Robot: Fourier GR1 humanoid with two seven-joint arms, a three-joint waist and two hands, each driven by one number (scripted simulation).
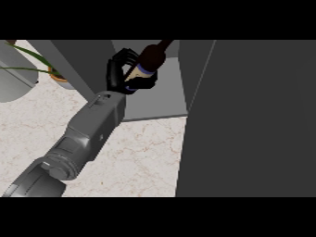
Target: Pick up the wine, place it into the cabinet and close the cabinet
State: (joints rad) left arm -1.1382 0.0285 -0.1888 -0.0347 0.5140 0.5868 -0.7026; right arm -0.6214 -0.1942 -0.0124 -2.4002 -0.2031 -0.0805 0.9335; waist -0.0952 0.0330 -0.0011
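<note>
Wine bottle (pixel 152 56), dark and slender, gripped by black left hand (pixel 123 74).

- The counter (pixel 140 152), pale marbled stone, is carrying the dark grey cabinet (pixel 256 120).
- A potted plant (pixel 54 74) is standing at its far left.

Grey segmented forearm (pixel 95 125), black fingered hand (pixel 123 74)

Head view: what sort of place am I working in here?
Likely a kitchen counter: a pale marbled countertop, a grey cabinet standing open, a potted plant, and a wine bottle in the left hand.
</note>
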